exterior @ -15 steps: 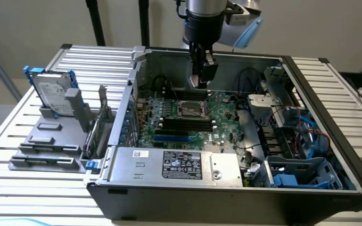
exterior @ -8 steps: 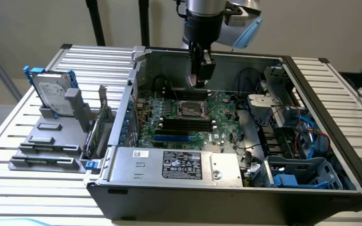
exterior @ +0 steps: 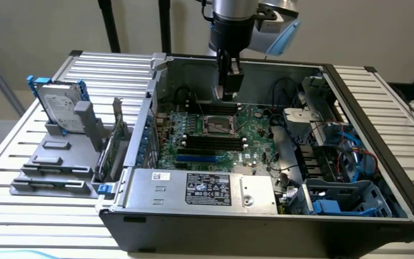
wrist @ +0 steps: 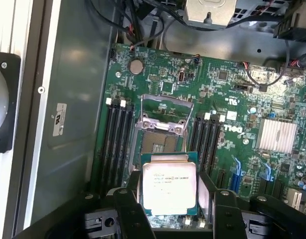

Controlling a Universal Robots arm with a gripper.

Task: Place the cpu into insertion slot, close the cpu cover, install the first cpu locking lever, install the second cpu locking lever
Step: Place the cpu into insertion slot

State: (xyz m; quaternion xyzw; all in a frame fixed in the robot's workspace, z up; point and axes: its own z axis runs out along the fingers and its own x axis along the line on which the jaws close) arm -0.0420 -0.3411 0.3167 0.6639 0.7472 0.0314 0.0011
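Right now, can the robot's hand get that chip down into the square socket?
Probably yes. The hand holds the cpu close by the insertion slot. The cpu cover is swung up off it, and nothing seems to lie between them.

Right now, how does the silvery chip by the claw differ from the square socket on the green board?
The cpu is pale silver with printed text; the insertion slot has a dark centre inside a metal rim. The cpu is held in the gripper, off the board; the insertion slot is fixed on the motherboard, uncovered. Both are square.
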